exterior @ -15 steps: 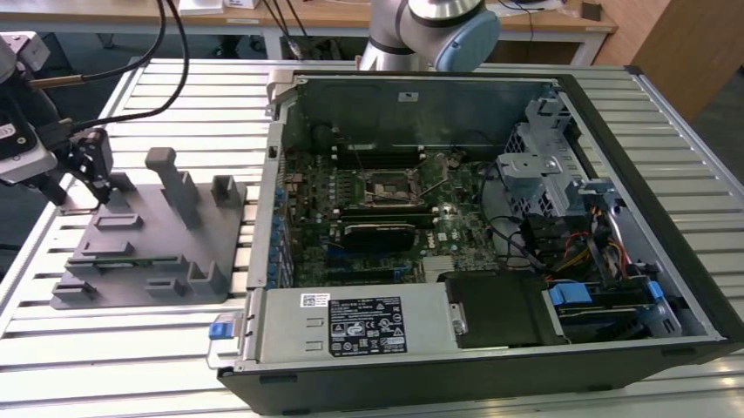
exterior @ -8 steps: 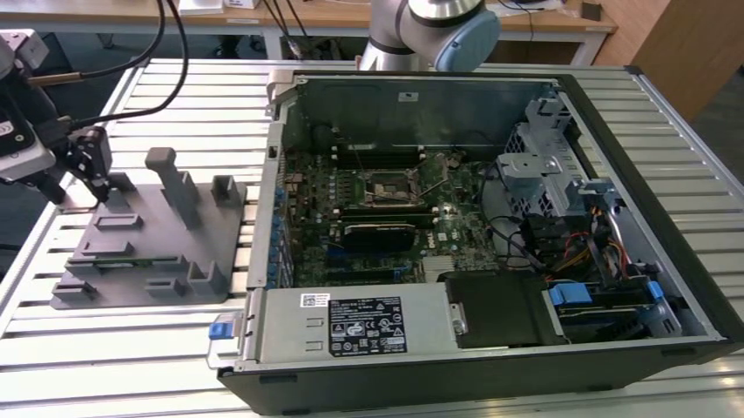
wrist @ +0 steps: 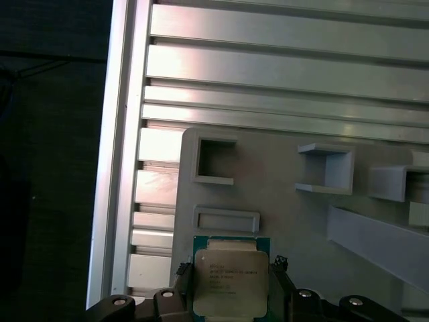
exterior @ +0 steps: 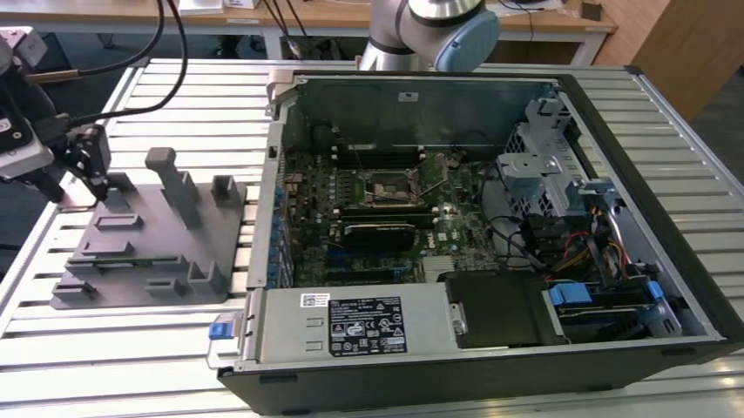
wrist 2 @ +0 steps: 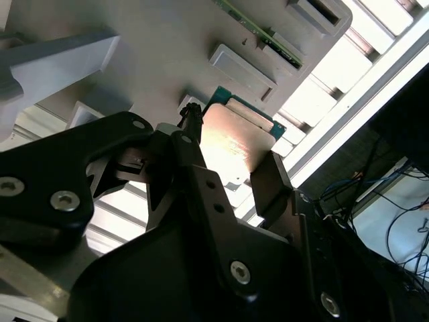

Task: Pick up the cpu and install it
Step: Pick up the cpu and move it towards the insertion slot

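Note:
The cpu (wrist: 231, 282) is a small square chip with a silvery top and a green rim. It sits between the two black fingers of my gripper (wrist: 231, 268), which press on its opposite edges. The second wrist view shows the same grip, the cpu (wrist 2: 234, 144) held in my gripper (wrist 2: 231, 147) just over the grey plastic fixture (wrist 2: 161, 60). In the exterior view my gripper (exterior: 103, 185) hangs over the far corner of the fixture (exterior: 152, 252), at that view's left. The dark socket (exterior: 384, 185) lies in the middle of the motherboard inside the open computer case (exterior: 489, 348).
A long green memory stick (exterior: 128, 259) rests in a slot of the fixture. Upright grey posts (exterior: 174, 178) rise from the fixture beside my gripper. The slatted metal table (exterior: 117, 348) carries everything. Drive cages and cables (exterior: 558, 192) crowd the case toward the exterior view's right.

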